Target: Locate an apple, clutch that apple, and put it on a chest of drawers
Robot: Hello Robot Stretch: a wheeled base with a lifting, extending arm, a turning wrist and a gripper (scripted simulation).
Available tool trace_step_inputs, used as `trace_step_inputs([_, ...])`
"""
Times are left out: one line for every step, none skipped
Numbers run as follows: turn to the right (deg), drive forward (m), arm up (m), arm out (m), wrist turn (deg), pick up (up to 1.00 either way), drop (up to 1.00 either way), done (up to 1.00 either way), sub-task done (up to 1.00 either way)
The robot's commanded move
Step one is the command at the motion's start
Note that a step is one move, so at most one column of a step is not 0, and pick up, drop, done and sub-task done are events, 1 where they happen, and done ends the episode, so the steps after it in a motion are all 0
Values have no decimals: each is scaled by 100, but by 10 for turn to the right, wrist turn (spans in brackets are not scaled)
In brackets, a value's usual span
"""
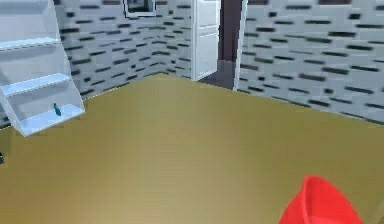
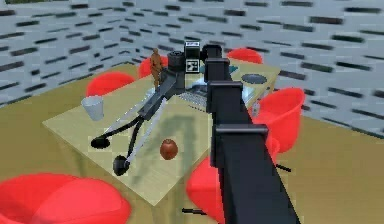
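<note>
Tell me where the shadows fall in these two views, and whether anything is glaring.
Forward view: the floor is evenly lit with no glare, and the opening beside the white door is dark. Arm side view: a soft grey shadow lies on the table by the round reddish-brown thing, beside the arm; no glare there either.

A bare olive-brown floor stretches to grey brick-patterned walls. At the forward view's left stands a white shelf unit with a small teal object on a lower shelf. At top centre, a white door adjoins a dark doorway. A framed picture hangs to their left. A rounded red shape pokes into the lower right corner.
</note>
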Motion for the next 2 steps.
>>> trace_step_inputs([0, 0, 0, 0, 450, 0, 0, 0, 0])
trace_step_inputs([0, 0, 0, 0, 450, 0, 0, 0, 0])
